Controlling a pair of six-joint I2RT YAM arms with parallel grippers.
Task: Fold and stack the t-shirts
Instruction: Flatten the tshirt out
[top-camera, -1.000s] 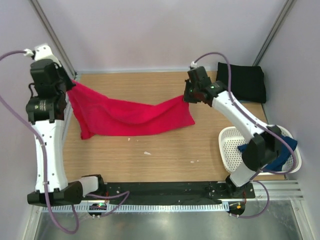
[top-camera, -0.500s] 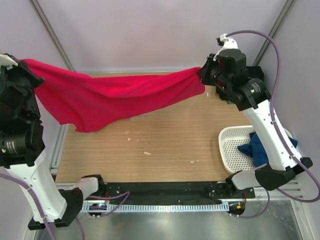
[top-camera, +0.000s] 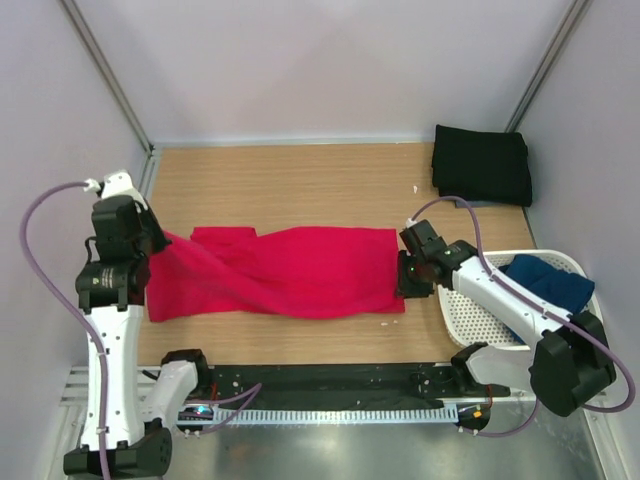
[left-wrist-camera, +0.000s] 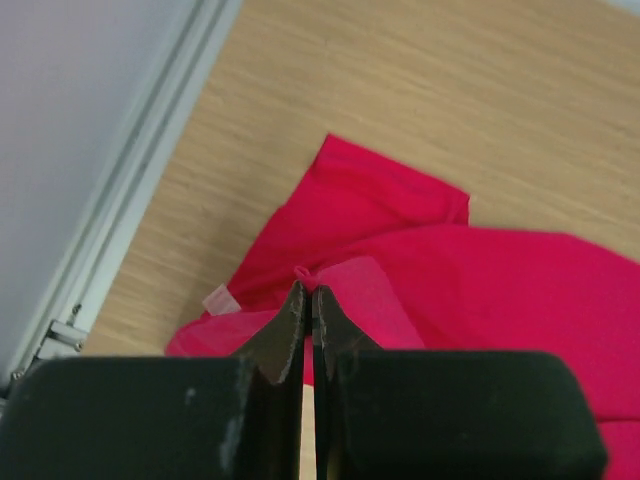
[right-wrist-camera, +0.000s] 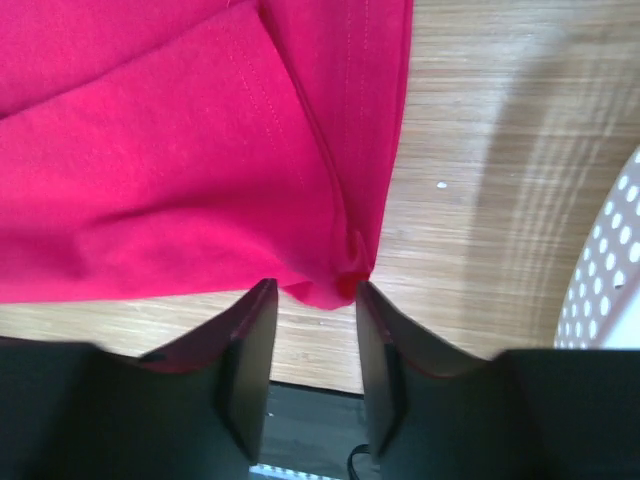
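Note:
The red t-shirt lies spread in loose folds across the near half of the table. My left gripper is at its left end, jaws shut, pinching a small nub of red cloth at the tips. At the shirt's right end my right gripper is open. The shirt's near right corner lies loose on the wood just ahead of its fingertips. The black t-shirt lies folded at the back right. The navy t-shirt is bunched in the basket.
The white perforated basket stands at the near right, close beside my right arm. A white label shows on the red shirt's left edge. The table's metal rail runs along the left side. Bare wood lies behind the red shirt.
Both arms came down from holding the red shirt stretched in the air, and it now lies on the table. The right gripper has opened and let its corner go.

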